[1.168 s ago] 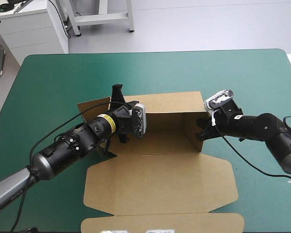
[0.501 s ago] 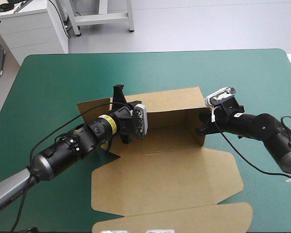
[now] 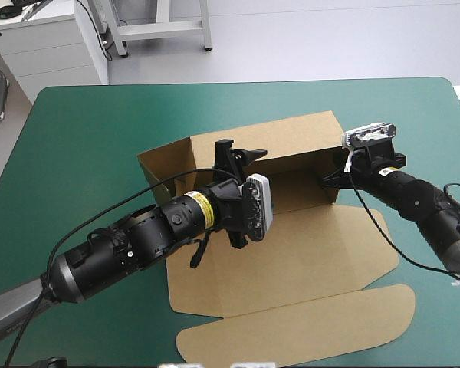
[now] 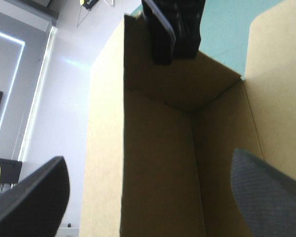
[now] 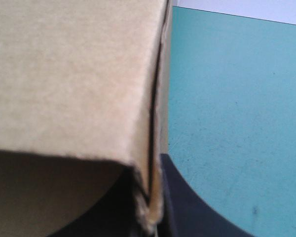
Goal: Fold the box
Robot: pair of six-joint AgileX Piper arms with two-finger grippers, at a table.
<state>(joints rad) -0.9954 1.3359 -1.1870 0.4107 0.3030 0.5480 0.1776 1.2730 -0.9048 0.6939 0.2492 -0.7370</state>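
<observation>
The brown box [image 3: 299, 245] lies mid-table with its back wall [image 3: 291, 138] and right end wall standing, and its lid panel flat toward the near edge. My left gripper [image 3: 241, 152] is open at the back wall's near face, toward its left end, holding nothing. In the left wrist view my left gripper [image 4: 150, 160] has its black fingers [image 4: 34, 197] wide apart, facing the box's inner corner [image 4: 192, 113]. My right gripper [image 3: 328, 178] is shut on the box's right end wall. In the right wrist view my right gripper [image 5: 153, 202] has the board edge [image 5: 155, 123] pinched between its fingers [image 5: 192, 210].
A side flap [image 3: 165, 165] angles up at the box's left end. The lid's tuck flap [image 3: 307, 330] lies flat near the table's front edge. Bare teal-green cover [image 3: 100, 130] spreads to the left and behind the box.
The left gripper let go, opened wide and moved right along the back wall. The box swung and slid toward the right and far side, with the right gripper still clamped on its end wall.
</observation>
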